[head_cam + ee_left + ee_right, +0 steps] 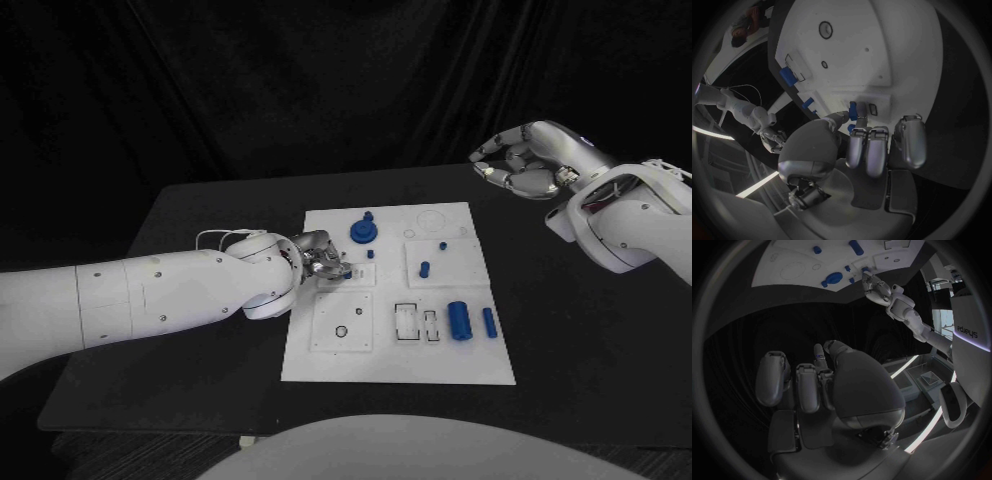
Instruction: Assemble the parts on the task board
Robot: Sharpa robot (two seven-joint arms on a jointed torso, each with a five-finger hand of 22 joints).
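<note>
Black table (577, 330) carries the board (398, 360); left hand (320, 260) pinches a blue part (853, 111) there, right hand (526, 160) hangs clenched, empty.

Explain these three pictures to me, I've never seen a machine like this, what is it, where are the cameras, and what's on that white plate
It is a robot with two white arms ending in silver, many-fingered hands. One picture looks down from its head at a black table; the two round ones come from cameras at each wrist, behind that hand. On the table lies a white task board with small blue parts: a round piece, a thick cylinder, a thinner one and some small pegs. The left hand is at the board's left edge and seems to pinch a small blue part between its fingertips. The right hand is raised off the board, fingers curled, holding nothing.
</note>
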